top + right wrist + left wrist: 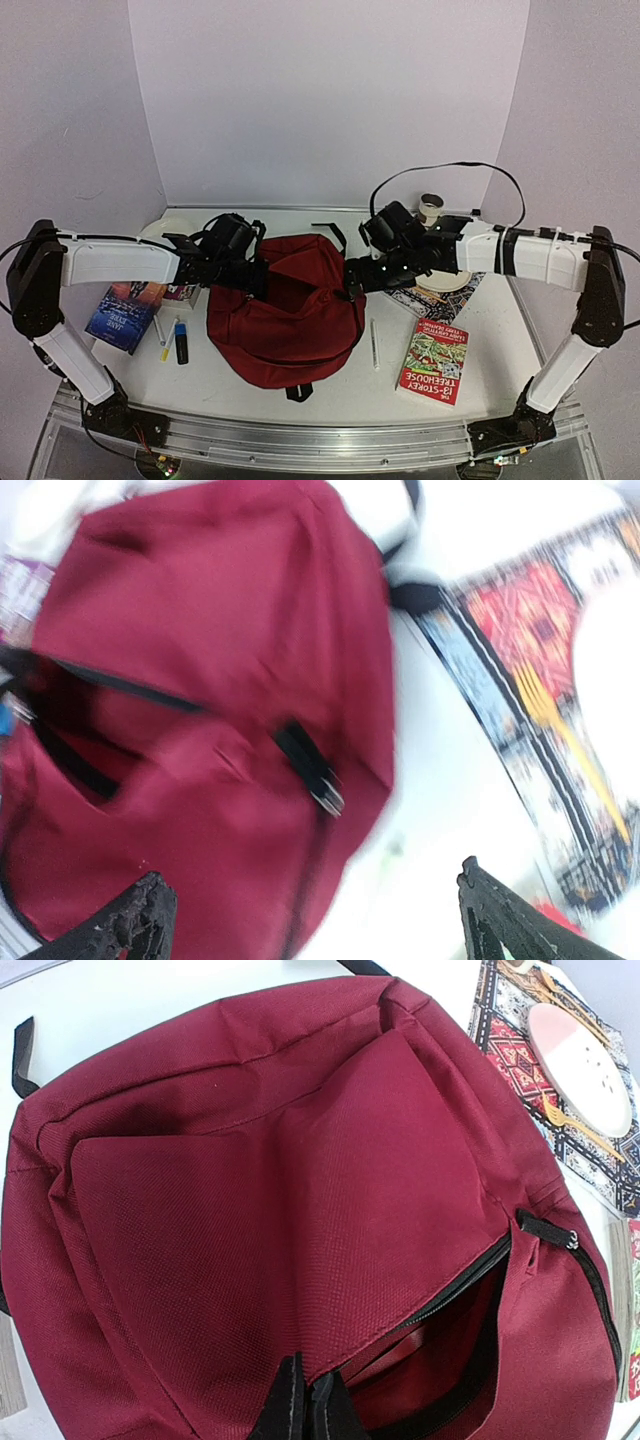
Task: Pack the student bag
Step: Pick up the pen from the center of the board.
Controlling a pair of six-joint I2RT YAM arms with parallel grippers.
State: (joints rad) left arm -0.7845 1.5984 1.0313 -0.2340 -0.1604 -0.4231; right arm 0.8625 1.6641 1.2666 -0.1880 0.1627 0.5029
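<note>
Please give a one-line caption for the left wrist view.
Left gripper pinching the zipper edge of the dark red student bag.

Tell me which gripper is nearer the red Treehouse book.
Right. The right gripper hangs at the student bag edge facing the Treehouse book; the left gripper pinches the bag's far side.

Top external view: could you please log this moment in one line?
left hand: shut on dark red fabric backpack | right hand: open, empty
</note>
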